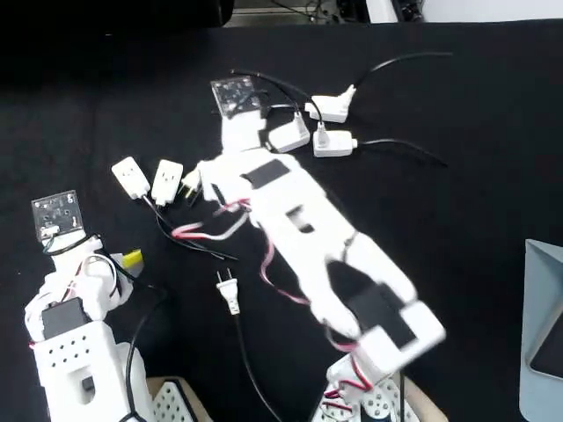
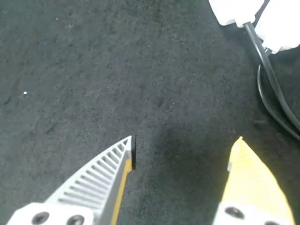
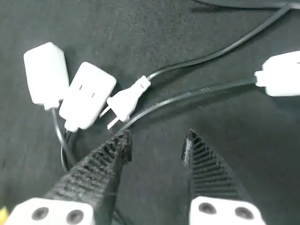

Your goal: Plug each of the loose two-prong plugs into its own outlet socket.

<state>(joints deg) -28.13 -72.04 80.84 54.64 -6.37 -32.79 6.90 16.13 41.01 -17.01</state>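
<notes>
Two white outlet sockets [image 1: 130, 176] [image 1: 167, 181] lie side by side left of centre, and a white two-prong plug [image 1: 190, 184] lies just to their right with its prongs toward them. The right wrist view shows these sockets [image 3: 45, 75] [image 3: 86, 96] and the plug [image 3: 125, 102] just ahead of my right gripper [image 3: 157, 140], open and holding nothing. Another loose plug [image 1: 228, 291] lies at front centre on its black cable. My left gripper [image 2: 185, 143] hangs open over bare black cloth, near the table's left [image 1: 123, 258].
Three more white sockets [image 1: 332, 107] [image 1: 288, 134] [image 1: 334, 142] lie at the back centre, cables trailing right. Black cables [image 1: 189, 237] loop across the middle. The right arm [image 1: 308, 229] spans the table diagonally. A grey container [image 1: 541, 325] stands at the right edge.
</notes>
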